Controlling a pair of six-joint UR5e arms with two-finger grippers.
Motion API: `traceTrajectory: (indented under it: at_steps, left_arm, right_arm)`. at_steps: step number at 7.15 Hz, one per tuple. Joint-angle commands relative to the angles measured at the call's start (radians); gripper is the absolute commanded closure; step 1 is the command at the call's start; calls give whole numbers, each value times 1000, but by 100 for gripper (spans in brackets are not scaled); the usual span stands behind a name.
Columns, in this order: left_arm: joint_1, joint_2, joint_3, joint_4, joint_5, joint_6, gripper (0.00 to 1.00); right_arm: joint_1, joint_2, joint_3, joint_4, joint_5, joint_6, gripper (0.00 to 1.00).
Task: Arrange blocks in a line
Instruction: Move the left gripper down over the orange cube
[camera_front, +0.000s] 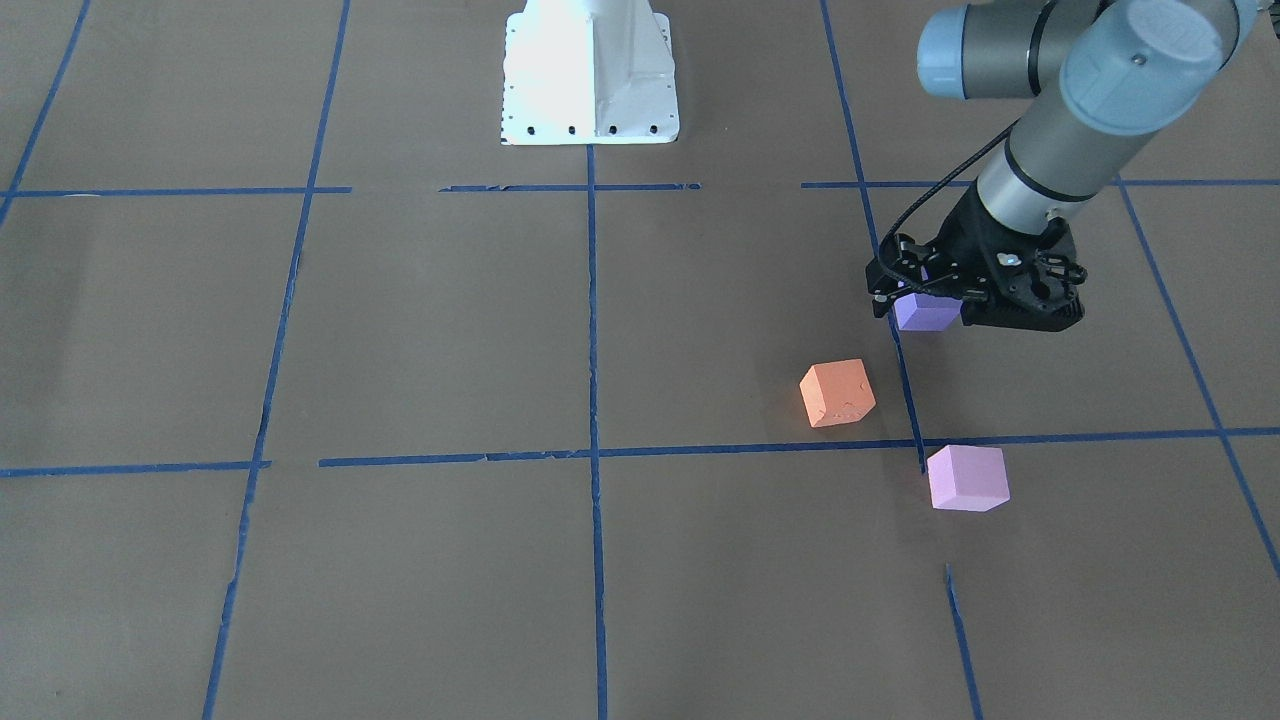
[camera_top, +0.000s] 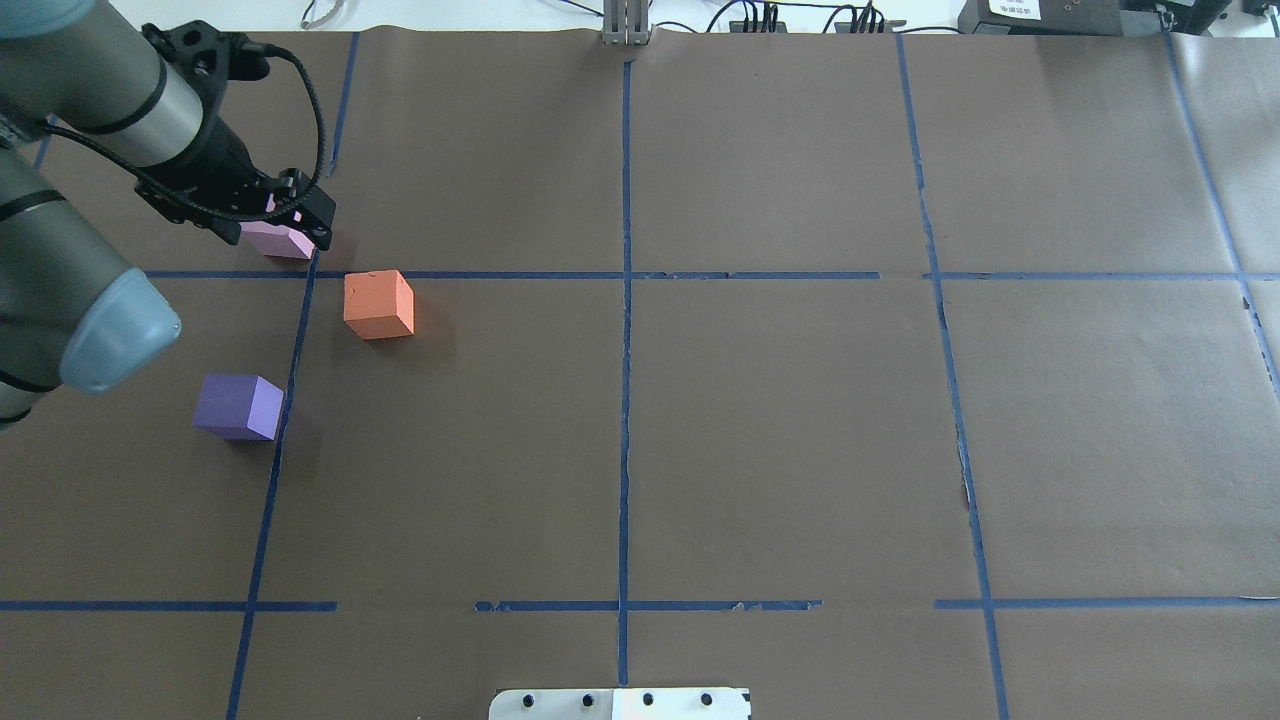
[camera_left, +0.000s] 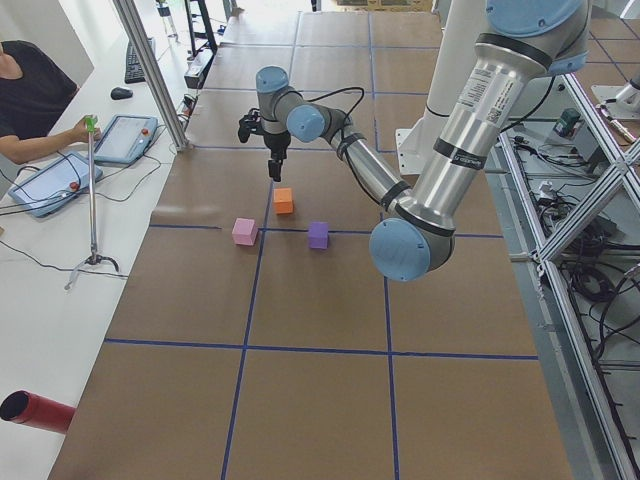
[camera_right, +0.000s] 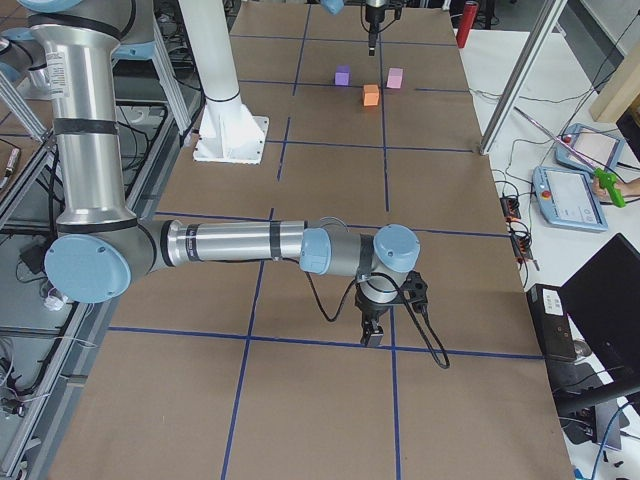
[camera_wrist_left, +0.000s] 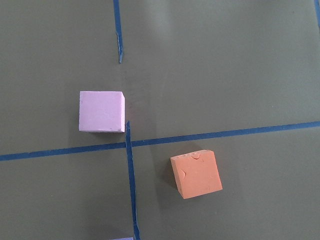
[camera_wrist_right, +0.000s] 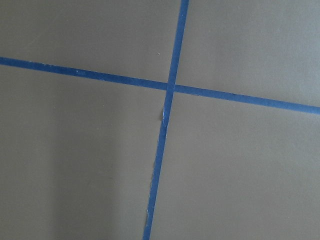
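Note:
Three cubes lie apart on the brown table, on the robot's left side. The orange block has small dents. The pale pink block lies farthest from the robot. The blue-violet block lies nearest. My left gripper hangs well above them, looks open and holds nothing. My right gripper is well above bare table far to the right. I cannot tell whether it is open or shut.
Blue tape lines mark a grid on the table. The white robot base stands at the robot's edge. An operator with tablets and a stand is beyond the far edge.

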Motion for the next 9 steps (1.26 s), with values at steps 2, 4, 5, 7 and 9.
traceTrajectory:
  at_steps: [2, 4, 5, 7, 9]
  left_arm:
    - [82, -3, 145, -167, 25, -104, 0]
    - [118, -2, 169, -188, 27, -135, 0]
    - [118, -5, 183, -188, 27, -156, 0]
    - [126, -5, 235, -264, 25, -233, 0]
    - [126, -6, 252, -277, 25, -242, 0]
  right_arm:
    - [0, 0, 0, 0, 0, 0, 0]
    - [0, 0, 0, 0, 0, 0, 0]
    - [0, 0, 0, 0, 0, 0, 0]
    - [0, 0, 0, 0, 0, 0, 0]
    - [0, 0, 0, 0, 0, 0, 0]
